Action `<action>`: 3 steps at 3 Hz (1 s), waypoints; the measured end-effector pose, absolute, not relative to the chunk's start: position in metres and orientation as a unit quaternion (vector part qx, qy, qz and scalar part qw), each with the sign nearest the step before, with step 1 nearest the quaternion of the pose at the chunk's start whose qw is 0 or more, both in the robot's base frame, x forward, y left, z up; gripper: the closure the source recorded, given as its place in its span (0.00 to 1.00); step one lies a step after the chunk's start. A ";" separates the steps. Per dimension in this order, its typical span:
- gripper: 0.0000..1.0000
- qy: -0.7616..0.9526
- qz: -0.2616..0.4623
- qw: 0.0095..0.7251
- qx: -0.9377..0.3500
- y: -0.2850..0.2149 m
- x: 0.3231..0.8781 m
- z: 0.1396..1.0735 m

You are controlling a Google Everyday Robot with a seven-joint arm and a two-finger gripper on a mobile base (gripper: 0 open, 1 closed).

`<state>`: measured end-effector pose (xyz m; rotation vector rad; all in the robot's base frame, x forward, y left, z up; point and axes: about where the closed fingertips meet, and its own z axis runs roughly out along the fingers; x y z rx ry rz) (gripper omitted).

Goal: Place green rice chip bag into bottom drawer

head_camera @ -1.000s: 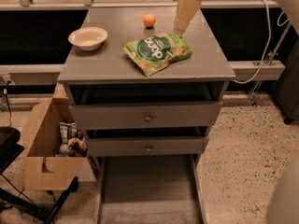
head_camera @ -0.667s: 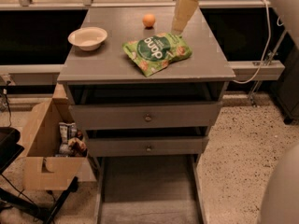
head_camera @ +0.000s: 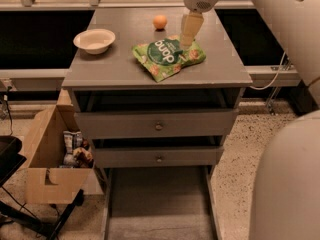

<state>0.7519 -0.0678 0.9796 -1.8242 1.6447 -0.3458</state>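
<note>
One green rice chip bag (head_camera: 167,58) to lift, with the bottom drawer (head_camera: 159,209) already pulled out below.
The tool (head_camera: 189,34) hangs over the bag's far right corner, well above it; whether it is released or clenched I cannot tell. The bag lies flat near the middle of the grey counter (head_camera: 115,66), apart from the white bowl (head_camera: 94,39) at left and the orange (head_camera: 159,22) behind. For a good grasp, I judge the tool should come down on the crinkly edge rather than the flat middle, pinch a fold firmly, and lift straight up, since the light pouch may slip. The carry must clear the counter's front lip and the two upper drawers (head_camera: 158,126) before lowering.
</note>
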 end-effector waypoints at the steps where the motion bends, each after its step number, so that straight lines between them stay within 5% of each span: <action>1: 0.00 0.600 -0.109 0.306 -0.731 -0.058 0.770 0.942; 3: 0.00 0.551 -0.072 0.223 -0.801 -0.038 0.776 0.875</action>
